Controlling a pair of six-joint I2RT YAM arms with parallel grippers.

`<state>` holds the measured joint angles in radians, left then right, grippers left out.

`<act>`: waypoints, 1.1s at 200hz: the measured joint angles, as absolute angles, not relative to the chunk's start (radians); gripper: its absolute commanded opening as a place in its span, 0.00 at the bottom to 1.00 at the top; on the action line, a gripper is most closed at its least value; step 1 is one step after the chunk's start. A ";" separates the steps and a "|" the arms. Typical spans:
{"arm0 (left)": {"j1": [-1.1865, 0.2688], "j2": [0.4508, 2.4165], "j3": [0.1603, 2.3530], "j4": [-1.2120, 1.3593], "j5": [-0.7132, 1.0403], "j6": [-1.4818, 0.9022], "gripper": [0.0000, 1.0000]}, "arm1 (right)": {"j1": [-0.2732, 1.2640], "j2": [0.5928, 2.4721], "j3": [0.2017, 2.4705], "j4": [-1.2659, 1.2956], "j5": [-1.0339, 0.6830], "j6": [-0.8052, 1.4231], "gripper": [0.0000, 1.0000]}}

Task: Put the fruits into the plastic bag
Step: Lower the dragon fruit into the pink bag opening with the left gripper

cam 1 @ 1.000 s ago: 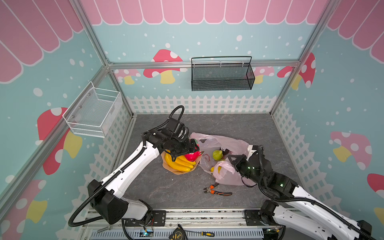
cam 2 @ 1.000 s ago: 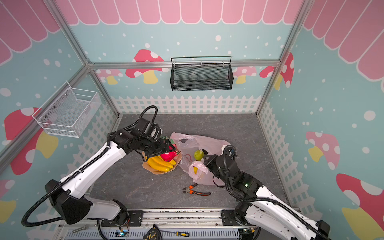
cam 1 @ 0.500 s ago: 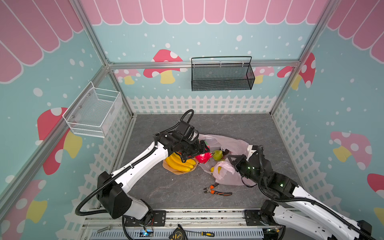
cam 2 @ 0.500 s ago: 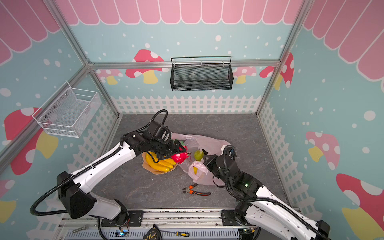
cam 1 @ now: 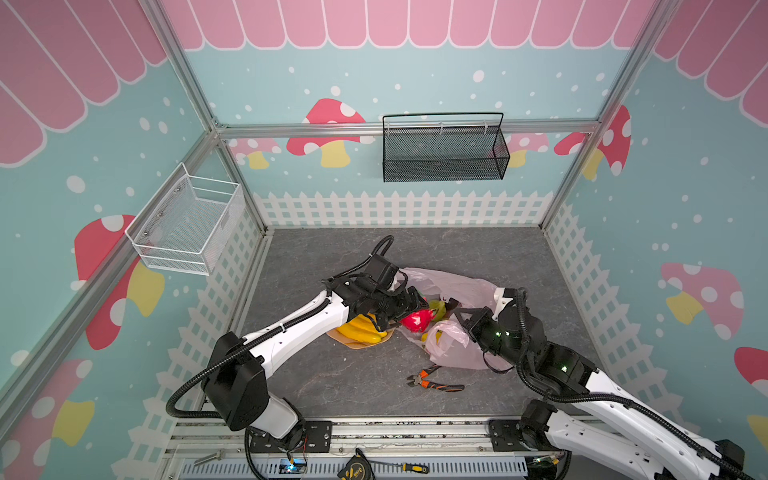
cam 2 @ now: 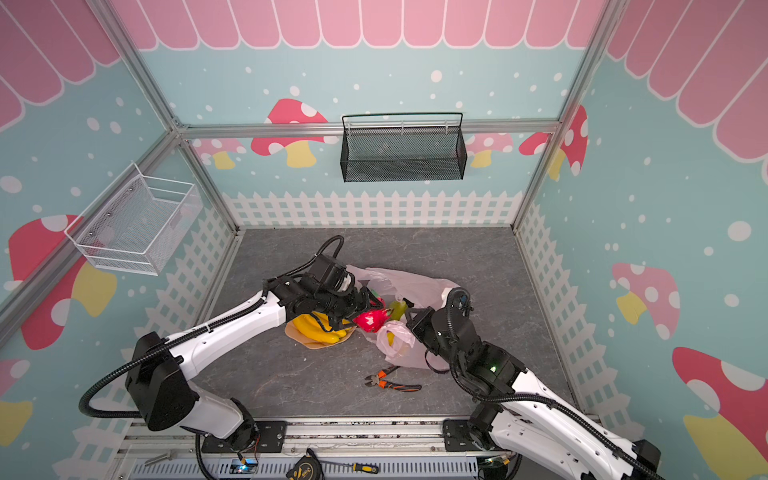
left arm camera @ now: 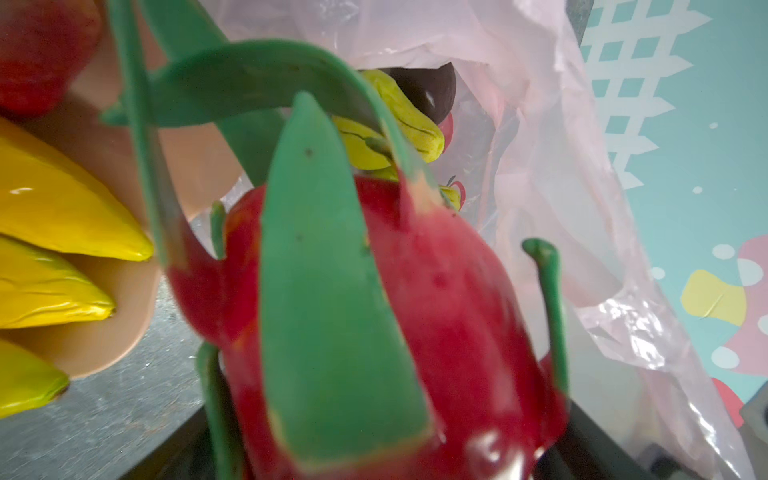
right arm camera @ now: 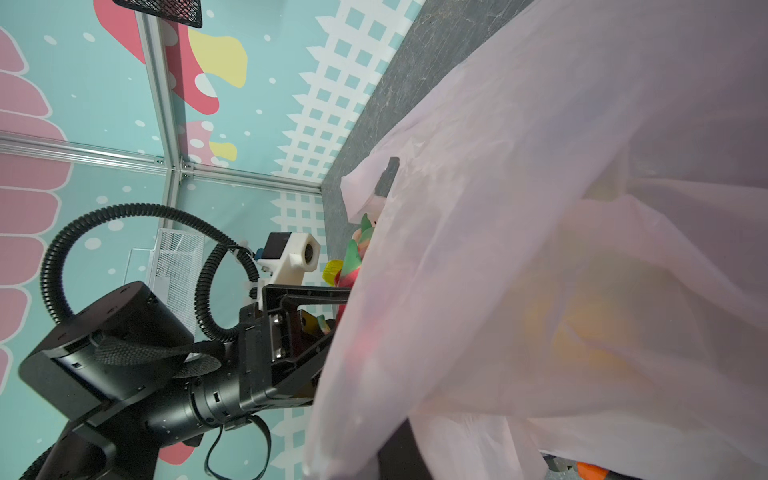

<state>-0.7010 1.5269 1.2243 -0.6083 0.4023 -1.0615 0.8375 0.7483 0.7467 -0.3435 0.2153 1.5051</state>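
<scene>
A white wire basket (cam 1: 183,226) hangs on the left wall. On the grey marbled floor (cam 1: 332,382), yellow toy bananas (cam 1: 359,330) lie on a peach plate (cam 1: 358,344). The left gripper (cam 1: 410,311), jaws wide, clasps a red green-leafed dragon fruit (cam 1: 415,322) at the mouth of the translucent pink plastic bag (cam 1: 461,286), whose film the right gripper (cam 1: 456,308) pinches tight.

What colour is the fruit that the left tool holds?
Red with green leaf-like scales; the fruit shows best in the left wrist view.

Left gripper (cam 1: 409,311) clamps a glossy red toy fruit (cam 1: 416,321) at the mouth of the crinkled translucent pink plastic bag (cam 1: 455,284). A yellow toy banana bunch (cam 1: 358,330) lies just beside that bag.
</scene>
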 measured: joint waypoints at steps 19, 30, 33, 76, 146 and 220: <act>-0.710 1.532 1.201 -0.568 0.408 -1.101 0.36 | 0.838 0.752 0.749 -0.344 0.212 1.503 0.04; -0.719 1.538 1.196 -0.544 0.409 -1.124 0.36 | 0.838 0.753 0.749 -0.344 0.209 1.503 0.03; -0.721 1.539 1.194 -0.536 0.410 -1.130 0.36 | 0.838 0.753 0.749 -0.344 0.209 1.503 0.04; -0.751 1.570 1.180 -0.443 0.413 -1.202 0.35 | 0.838 0.766 0.749 -0.342 0.200 1.500 0.03; -0.804 1.653 1.190 -0.376 0.413 -1.259 0.35 | 0.838 0.774 0.749 -0.320 0.186 1.500 0.03; -0.847 1.712 1.245 -0.311 0.411 -1.303 0.37 | 0.838 0.783 0.749 -0.301 0.182 1.500 0.03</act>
<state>-0.8474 1.7123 1.2453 -0.3107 0.4114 -1.3025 0.8375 0.7826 0.7494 -0.3008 0.1822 1.5002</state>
